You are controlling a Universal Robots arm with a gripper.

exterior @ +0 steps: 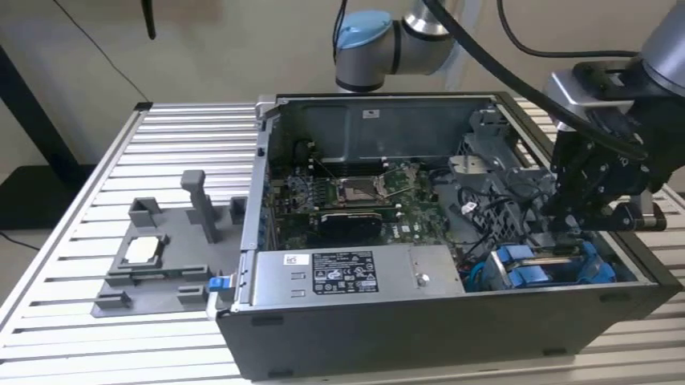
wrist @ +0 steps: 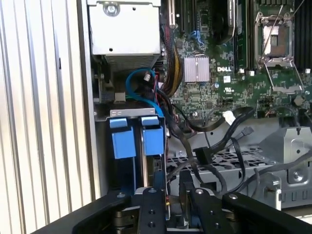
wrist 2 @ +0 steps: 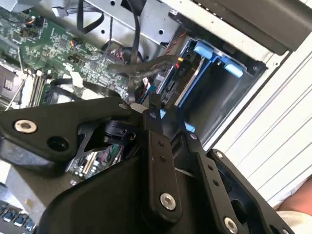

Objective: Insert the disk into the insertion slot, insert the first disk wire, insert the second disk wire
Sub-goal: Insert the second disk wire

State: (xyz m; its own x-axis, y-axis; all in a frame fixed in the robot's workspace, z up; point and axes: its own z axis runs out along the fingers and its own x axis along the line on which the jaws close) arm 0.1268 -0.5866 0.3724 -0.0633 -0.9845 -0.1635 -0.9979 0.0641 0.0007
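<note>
Open computer case [exterior: 428,321] lay on its side on the slatted aluminium tabletop [exterior: 182,136]; motherboard [exterior: 364,196] exposed inside, its empty CPU socket [exterior: 355,189] near the middle; boxy power supply [exterior: 342,277] with a printed label along the near wall.

Insertion slot [exterior: 546,269] sat in the case's near corner on the exterior view's right, blue plastic rails and tabs showing; in the first wrist view the two blue tabs [wrist: 136,141] stood side by side at the bay's mouth, a blue cable [wrist: 141,92] looping just behind them. Disk [wrist 2: 183,83] appeared seated in the slot in the second wrist view, blue bracket along its edge; how fully home it was could not be told.

End effector [exterior: 567,228] hung inside the case just above and beside the slot, among black cables [wrist: 214,141]; black fingers [wrist 2: 156,122] pointed toward the bay in the second wrist view; the fingers were part open; whether they gripped a wire could not be told.

Grey plastic tray [exterior: 160,265] with upright posts lay on the tabletop at the exterior view's left, well apart from the case, a small square silver chip [exterior: 143,251] resting in it.
</note>
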